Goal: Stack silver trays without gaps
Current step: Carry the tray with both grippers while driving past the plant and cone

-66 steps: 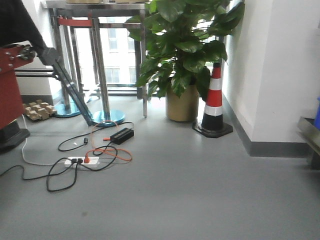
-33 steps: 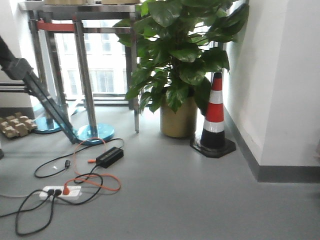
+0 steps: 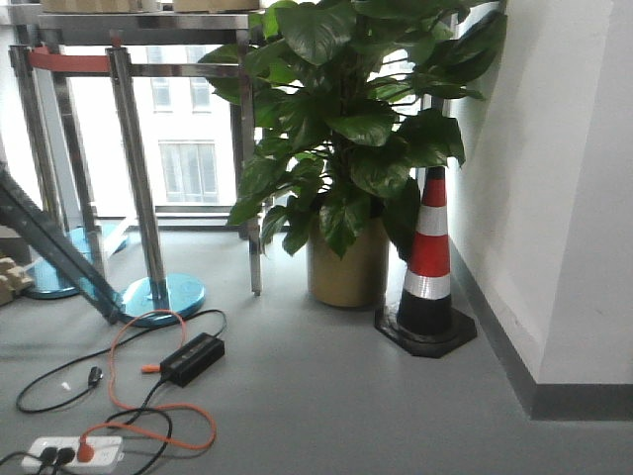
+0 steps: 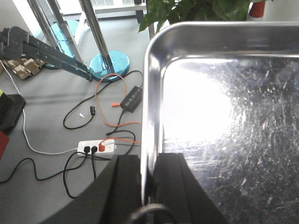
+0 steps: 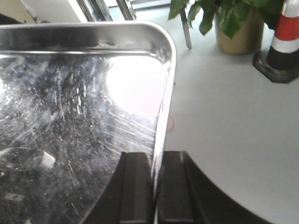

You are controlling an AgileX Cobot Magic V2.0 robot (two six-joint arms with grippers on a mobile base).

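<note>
One silver tray (image 4: 224, 116) is held up above the floor between my two grippers. In the left wrist view my left gripper (image 4: 148, 158) is shut on the tray's left rim, one dark finger inside the wall and one outside. In the right wrist view the same silver tray (image 5: 70, 116) fills the left half, and my right gripper (image 5: 155, 156) is shut on its right rim. The tray's scratched, shiny bottom is empty. No tray or gripper appears in the front view.
Ahead stand a potted plant (image 3: 346, 262), a red-and-white traffic cone (image 3: 427, 267) and a white wall (image 3: 564, 198) on the right. Metal posts with blue bases (image 3: 163, 295), a power strip (image 3: 74, 450), a black adapter (image 3: 191, 358) and cables lie on the grey floor at left.
The front view has closed in on the plant and cone, which now look larger and lower. The cables and power strip have slid left and down; the red object at left has left the view.
</note>
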